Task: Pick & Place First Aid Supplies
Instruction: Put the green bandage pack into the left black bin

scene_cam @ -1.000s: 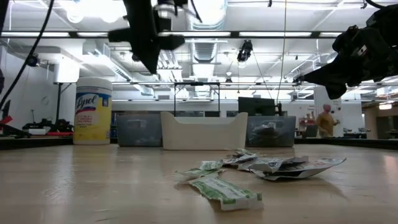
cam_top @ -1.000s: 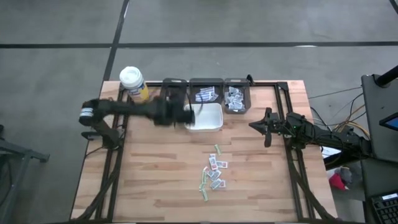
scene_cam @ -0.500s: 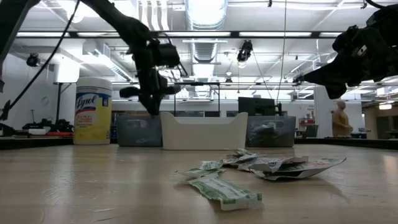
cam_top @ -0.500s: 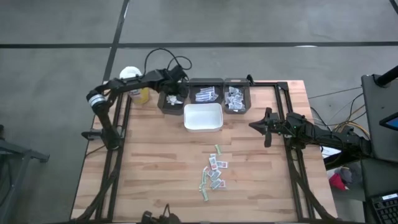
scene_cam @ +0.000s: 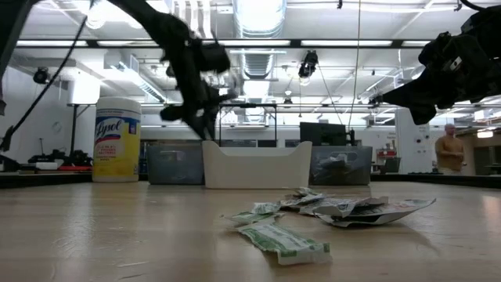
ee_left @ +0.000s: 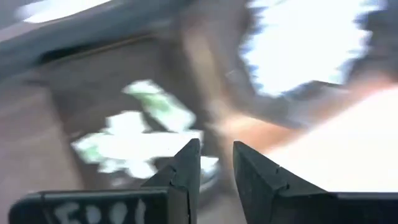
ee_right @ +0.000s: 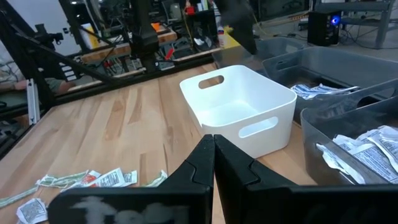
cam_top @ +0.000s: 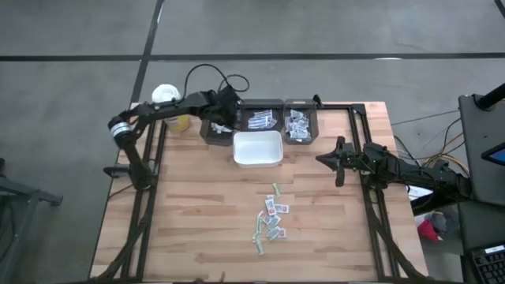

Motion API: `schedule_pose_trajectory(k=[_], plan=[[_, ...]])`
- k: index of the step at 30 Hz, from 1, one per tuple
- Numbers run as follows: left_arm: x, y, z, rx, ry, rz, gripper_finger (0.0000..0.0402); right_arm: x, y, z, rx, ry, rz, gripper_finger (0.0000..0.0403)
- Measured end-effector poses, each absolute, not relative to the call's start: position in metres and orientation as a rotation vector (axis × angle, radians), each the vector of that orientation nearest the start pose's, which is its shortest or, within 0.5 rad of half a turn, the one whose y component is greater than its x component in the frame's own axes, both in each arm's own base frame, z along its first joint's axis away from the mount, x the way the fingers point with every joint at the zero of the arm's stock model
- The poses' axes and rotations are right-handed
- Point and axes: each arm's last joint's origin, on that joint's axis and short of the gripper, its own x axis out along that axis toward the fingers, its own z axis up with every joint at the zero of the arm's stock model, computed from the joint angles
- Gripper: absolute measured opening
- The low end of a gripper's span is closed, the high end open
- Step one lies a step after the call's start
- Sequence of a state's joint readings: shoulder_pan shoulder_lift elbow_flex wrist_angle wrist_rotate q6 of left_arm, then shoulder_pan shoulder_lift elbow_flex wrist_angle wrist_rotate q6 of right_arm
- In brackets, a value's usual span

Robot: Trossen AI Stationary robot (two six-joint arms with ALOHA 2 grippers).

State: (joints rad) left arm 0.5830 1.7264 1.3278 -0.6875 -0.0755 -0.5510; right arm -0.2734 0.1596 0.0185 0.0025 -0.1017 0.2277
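Note:
Several first aid packets point(cam_top: 271, 219) lie in a loose pile on the wooden table, also in the low view point(scene_cam: 313, 211). More packets lie in the dark bins at the far edge. My left gripper point(cam_top: 227, 110) hovers over the leftmost dark bin point(cam_top: 211, 131), fingers slightly apart with nothing between them point(ee_left: 215, 152). White and green packets point(ee_left: 137, 140) lie in that bin below it. My right gripper point(cam_top: 322, 158) is shut and empty point(ee_right: 213, 140), waiting above the table's right side.
An empty white tray point(cam_top: 258, 148) stands in front of the dark bins; the middle bin point(cam_top: 260, 120) and right bin point(cam_top: 300, 122) hold packets. A white-capped yellow bottle point(cam_top: 167, 102) stands at the far left corner. A person point(scene_cam: 449, 149) stands in the room beyond.
My left gripper has gone from the white tray's left side toward the table's far edge, to above the leftmost dark bin, and has then shifted slightly there. The pile of packets on the table has kept still.

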Motion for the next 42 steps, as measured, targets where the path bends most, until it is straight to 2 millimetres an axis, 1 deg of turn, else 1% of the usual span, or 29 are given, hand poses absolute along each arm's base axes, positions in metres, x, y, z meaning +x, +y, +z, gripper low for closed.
schedule_pose_trajectory(k=[1, 3, 8, 11, 13, 16, 20, 23, 27, 33, 39, 42], plan=[[0.299, 0.188, 0.247, -0.744, 0.872, 0.842, 0.0088, 0.103, -0.026, 0.157, 0.253, 0.116, -0.187, 0.0008], [0.308, 0.161, 0.261, -0.697, 0.850, 0.765, 0.0089, 0.103, -0.026, 0.157, 0.253, 0.116, -0.187, 0.0008], [0.338, 0.080, 0.280, -0.509, 0.791, 0.549, 0.0088, 0.103, -0.026, 0.157, 0.247, 0.116, -0.186, 0.0008], [0.352, 0.034, 0.284, -0.405, 0.726, 0.460, 0.0089, 0.103, -0.026, 0.157, 0.241, 0.117, -0.186, 0.0008], [0.360, 0.009, 0.283, -0.359, 0.677, 0.441, 0.0089, 0.103, -0.026, 0.157, 0.241, 0.117, -0.186, 0.0008], [0.371, -0.015, 0.281, -0.336, 0.599, 0.439, 0.0088, 0.103, -0.026, 0.157, 0.241, 0.117, -0.186, 0.0008], [0.386, -0.032, 0.274, -0.370, 0.504, 0.411, 0.0088, 0.103, -0.026, 0.157, 0.250, 0.117, -0.186, 0.0008], [0.398, -0.040, 0.262, -0.354, 0.481, 0.380, 0.0087, 0.103, -0.026, 0.157, 0.252, 0.116, -0.186, 0.0008], [0.414, -0.045, 0.251, -0.327, 0.541, 0.304, 0.0087, 0.103, -0.026, 0.157, 0.253, 0.116, -0.186, 0.0008], [0.438, -0.051, 0.239, -0.191, 0.715, 0.162, 0.0087, 0.103, -0.026, 0.157, 0.253, 0.116, -0.186, 0.0008], [0.462, -0.052, 0.229, -0.065, 0.858, 0.138, 0.0087, 0.103, -0.026, 0.157, 0.253, 0.116, -0.186, 0.0008], [0.469, -0.050, 0.222, -0.014, 0.922, 0.129, 0.0087, 0.103, -0.026, 0.157, 0.253, 0.116, -0.186, 0.0008]])
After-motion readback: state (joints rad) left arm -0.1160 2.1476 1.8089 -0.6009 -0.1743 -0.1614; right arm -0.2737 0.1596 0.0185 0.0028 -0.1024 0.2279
